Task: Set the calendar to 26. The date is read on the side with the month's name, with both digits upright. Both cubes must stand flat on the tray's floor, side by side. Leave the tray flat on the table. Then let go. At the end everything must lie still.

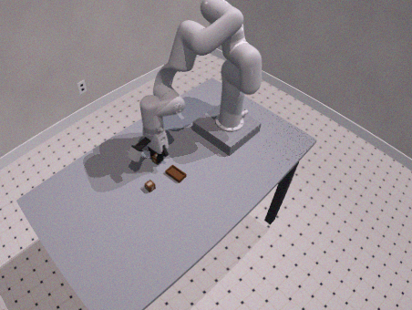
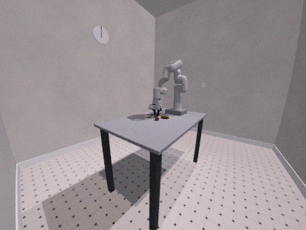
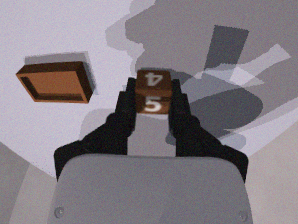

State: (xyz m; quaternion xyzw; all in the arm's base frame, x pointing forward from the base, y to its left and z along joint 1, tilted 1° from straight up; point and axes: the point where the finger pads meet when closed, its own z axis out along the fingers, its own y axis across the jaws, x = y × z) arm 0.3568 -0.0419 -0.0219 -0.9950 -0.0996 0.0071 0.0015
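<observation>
Digits on the held cube [image 1: 155, 159] [image 3: 153, 91] show only in the wrist view.

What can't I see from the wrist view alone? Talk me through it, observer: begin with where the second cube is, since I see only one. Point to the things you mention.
Observer: The second cube [image 1: 149, 186] [image 2: 156, 118] stands on the table [image 1: 182, 214] [image 2: 145, 135], outside the tray [image 1: 176, 173] [image 2: 164, 118] [image 3: 55, 84].
Operator: Mine, reading 4 and 5, is between the fingers. Tell me where the arm's base is.
Observer: The grey base block [image 1: 230, 148] [image 2: 183, 112] sits on the same table, and the tray lies between it and that second cube.
Operator: Anything on the walls?
Observer: Yes, a round clock [image 2: 98, 35] hangs on one wall in the exterior view.
</observation>
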